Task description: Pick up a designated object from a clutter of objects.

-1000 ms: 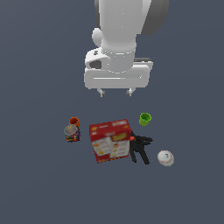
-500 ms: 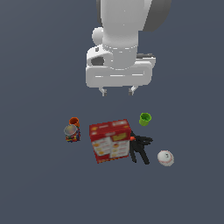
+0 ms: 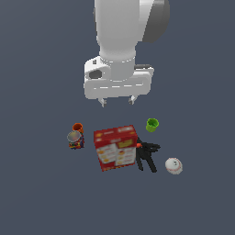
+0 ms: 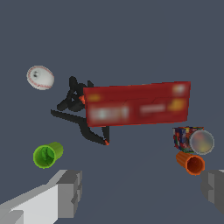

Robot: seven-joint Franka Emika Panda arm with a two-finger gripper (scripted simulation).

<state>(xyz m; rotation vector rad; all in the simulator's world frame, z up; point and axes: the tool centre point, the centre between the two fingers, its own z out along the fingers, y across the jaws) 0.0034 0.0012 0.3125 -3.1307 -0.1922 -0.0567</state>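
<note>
A: Hovering above the clutter, the gripper (image 3: 117, 101) hangs in the air over the dark floor (image 3: 41, 193), clear of everything, its two fingers spread wide apart with nothing between them.

B: Where is the orange cup (image 3: 77, 128)?

A: It lies on the floor at the exterior view's left end of the group, touching or just beside the silver-topped can (image 3: 75, 139). In the wrist view the orange cup (image 4: 190, 162) stands upright with its open mouth showing, close to one fingertip (image 4: 213, 189).

B: And the rest?

A: The red cracker box (image 3: 115, 147) sits in the middle of the group, standing upright. Against its side, toward the exterior view's right, is the black pronged tool (image 3: 147, 155); whether they touch I cannot tell. The white baseball (image 3: 173, 165) rests just past the tool, apart from it. The green cup (image 3: 152, 124) sits alone, near the box's far corner and nearer the gripper. The floor's edges are out of view.

B: Does the wrist view agree?

A: Yes, the green cup (image 4: 47, 154) stands upright near the other fingertip (image 4: 68, 192).
</note>
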